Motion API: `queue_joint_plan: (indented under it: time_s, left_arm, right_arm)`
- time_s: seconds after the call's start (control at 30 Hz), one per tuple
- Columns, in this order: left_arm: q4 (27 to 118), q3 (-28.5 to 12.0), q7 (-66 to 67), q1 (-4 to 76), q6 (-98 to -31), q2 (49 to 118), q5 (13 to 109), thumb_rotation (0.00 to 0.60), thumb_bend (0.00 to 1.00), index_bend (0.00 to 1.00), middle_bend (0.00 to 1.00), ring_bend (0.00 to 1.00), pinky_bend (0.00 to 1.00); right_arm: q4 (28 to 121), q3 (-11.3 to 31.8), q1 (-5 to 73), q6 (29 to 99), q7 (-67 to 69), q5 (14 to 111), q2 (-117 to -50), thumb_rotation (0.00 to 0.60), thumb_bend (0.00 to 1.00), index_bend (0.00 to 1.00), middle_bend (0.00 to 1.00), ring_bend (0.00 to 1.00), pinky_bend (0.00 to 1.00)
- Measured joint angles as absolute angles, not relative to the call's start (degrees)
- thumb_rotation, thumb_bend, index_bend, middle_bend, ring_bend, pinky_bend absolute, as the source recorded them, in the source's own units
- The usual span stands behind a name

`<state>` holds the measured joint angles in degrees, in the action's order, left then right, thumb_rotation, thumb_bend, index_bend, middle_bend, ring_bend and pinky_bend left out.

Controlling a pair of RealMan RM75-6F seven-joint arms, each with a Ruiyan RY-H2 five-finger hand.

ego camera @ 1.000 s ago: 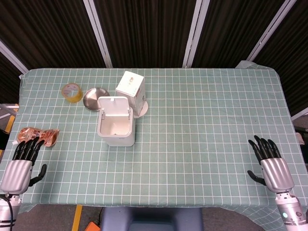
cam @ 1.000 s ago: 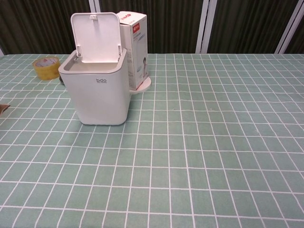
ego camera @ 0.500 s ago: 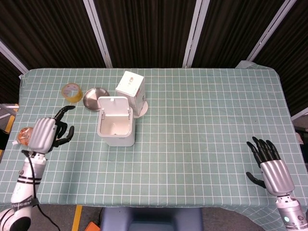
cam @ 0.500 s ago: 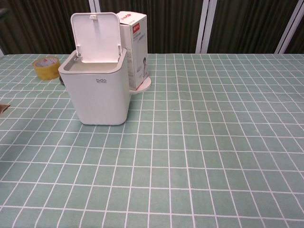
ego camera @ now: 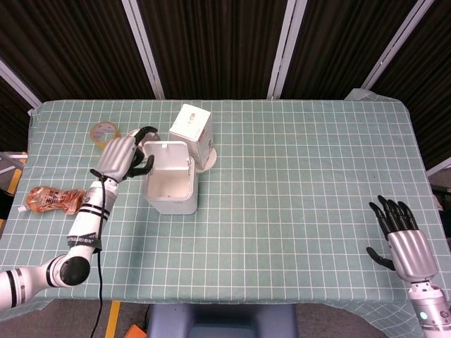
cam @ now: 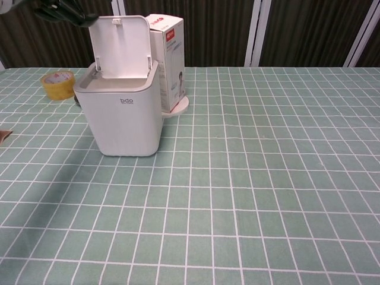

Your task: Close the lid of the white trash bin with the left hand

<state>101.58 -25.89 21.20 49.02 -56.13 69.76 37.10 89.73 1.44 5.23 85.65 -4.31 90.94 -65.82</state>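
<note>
Green checked tablecloth (ego camera: 296,176) carries the white plastic trash bin (ego camera: 170,186) left of centre, its hinged lid (ego camera: 167,155) upright. Left hand (ego camera: 121,155) hovers beside the lid, fingers loosely curled, empty; right hand (ego camera: 403,243) rests apart, fingers spread.

Left hand (ego camera: 121,156) now beside lid (ego camera: 167,155)

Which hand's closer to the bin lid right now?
Left. The left hand is beside the raised lid of the white trash bin; the right hand is at the table's far-right edge.
</note>
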Motion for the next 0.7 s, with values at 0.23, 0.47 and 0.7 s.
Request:
queue_joint_plan:
  time_s: [0.23, 0.47, 0.7]
  left_arm:
    - [100.1, -24.0, 24.7, 53.8, -52.8, 70.0, 30.3, 0.6, 0.5, 0.24, 1.0, 1.0, 1.0]
    - [103.7, -22.3, 25.0, 55.0, -51.3, 67.0, 28.8, 0.6, 0.5, 0.25, 1.0, 1.0, 1.0]
    - [110.2, -18.9, 24.8, 53.0, -53.5, 63.3, 33.3, 0.6, 0.5, 0.23, 1.0, 1.0, 1.0]
  right_arm:
    - [90.1, 2.4, 5.2, 85.2, -4.9, 88.9, -65.5, 0.6, 0.28, 0.0, 0.0, 0.0, 0.0]
    - [90.0, 2.5, 5.3, 84.7, -4.8, 88.6, -65.5, 0.6, 0.28, 0.0, 0.0, 0.0, 0.0]
    - [90.3, 1.9, 5.2, 85.0, -4.5, 89.6, -65.3, 0.6, 0.28, 0.0, 0.0, 0.0, 0.0]
